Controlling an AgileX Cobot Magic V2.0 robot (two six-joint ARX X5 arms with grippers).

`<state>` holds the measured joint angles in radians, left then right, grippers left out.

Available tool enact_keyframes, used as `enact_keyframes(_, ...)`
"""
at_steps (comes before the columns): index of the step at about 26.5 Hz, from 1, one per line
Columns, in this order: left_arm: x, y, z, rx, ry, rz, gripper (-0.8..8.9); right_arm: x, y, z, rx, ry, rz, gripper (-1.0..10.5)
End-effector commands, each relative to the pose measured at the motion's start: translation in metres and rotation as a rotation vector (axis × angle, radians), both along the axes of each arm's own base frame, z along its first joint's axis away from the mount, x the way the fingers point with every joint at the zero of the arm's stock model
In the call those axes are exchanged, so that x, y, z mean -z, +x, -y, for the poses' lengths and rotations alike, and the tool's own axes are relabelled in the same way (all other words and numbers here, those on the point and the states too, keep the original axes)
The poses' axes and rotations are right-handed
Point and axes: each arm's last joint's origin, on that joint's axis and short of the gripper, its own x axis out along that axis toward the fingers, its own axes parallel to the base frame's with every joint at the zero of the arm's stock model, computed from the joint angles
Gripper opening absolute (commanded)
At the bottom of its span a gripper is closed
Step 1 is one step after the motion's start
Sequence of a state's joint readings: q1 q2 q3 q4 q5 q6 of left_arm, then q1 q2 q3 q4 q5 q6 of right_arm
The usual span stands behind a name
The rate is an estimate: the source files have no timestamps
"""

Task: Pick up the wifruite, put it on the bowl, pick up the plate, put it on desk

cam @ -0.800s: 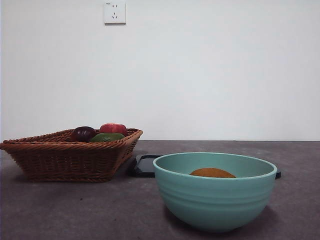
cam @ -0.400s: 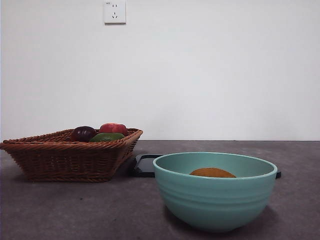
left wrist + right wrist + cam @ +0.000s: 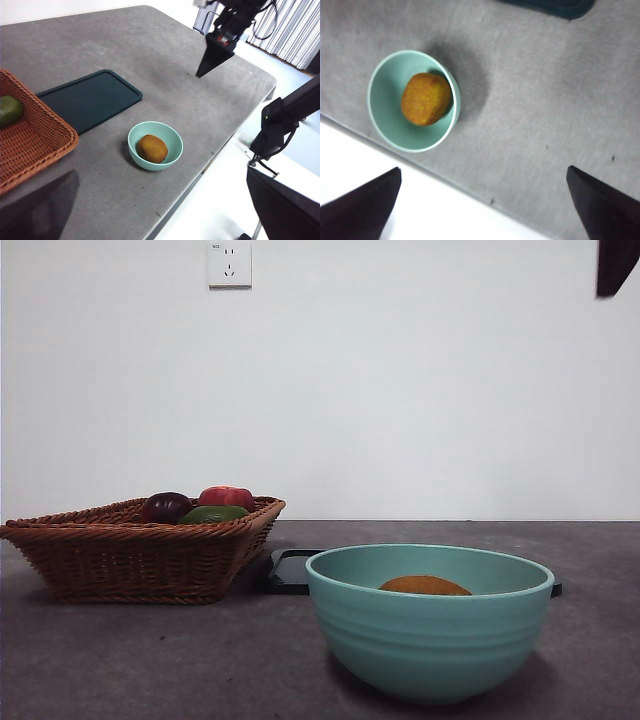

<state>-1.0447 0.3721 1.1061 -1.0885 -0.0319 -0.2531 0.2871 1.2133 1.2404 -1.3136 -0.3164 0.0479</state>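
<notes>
The orange-brown wifruite lies inside the mint-teal bowl on the desk. Both also show in the left wrist view, the wifruite in the bowl, and in the right wrist view, the wifruite in the bowl. A dark rectangular plate lies flat behind the bowl; its edge shows in the front view. My right gripper is open and empty, high above the desk beside the bowl; it is a black tip in the front view. My left gripper is open and empty, high up.
A brown wicker basket stands at the left with a dark purple fruit, a red fruit and a green fruit. The table's front edge runs close to the bowl. A wall socket is on the wall.
A black tip of the right arm has come into the front view's top right corner. The bowl, fruit, plate and basket have not moved.
</notes>
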Motion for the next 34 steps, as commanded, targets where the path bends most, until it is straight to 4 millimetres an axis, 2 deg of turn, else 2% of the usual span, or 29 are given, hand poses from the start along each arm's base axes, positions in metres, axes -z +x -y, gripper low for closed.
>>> enact_keyframes(1,-0.003,-0.001,-0.001,0.004,-0.019,0.012,5.72,0.006,0.013,-0.014,-0.059,-0.031,0.006,5.8)
enact_keyframes(9,-0.003,-0.001,-0.001,0.003,-0.019,0.011,5.72,0.042,0.041,-0.048,-0.175,-0.142,-0.065,5.8)
enact_keyframes(18,-0.003,-0.001,-0.001,0.003,-0.019,0.012,5.72,0.086,0.067,-0.072,-0.24,-0.183,-0.158,5.8)
enact_keyframes(21,-0.003,-0.001,-0.001,0.003,-0.019,0.011,5.71,0.096,0.07,-0.079,-0.267,-0.191,-0.184,5.8)
enact_keyframes(33,-0.003,-0.001,-0.001,0.003,-0.019,0.012,5.71,0.119,0.07,-0.1,-0.333,-0.227,-0.215,5.8)
enact_keyframes(34,-0.003,-0.001,-0.001,0.003,-0.019,0.012,5.71,0.121,0.071,-0.101,-0.334,-0.226,-0.212,5.4)
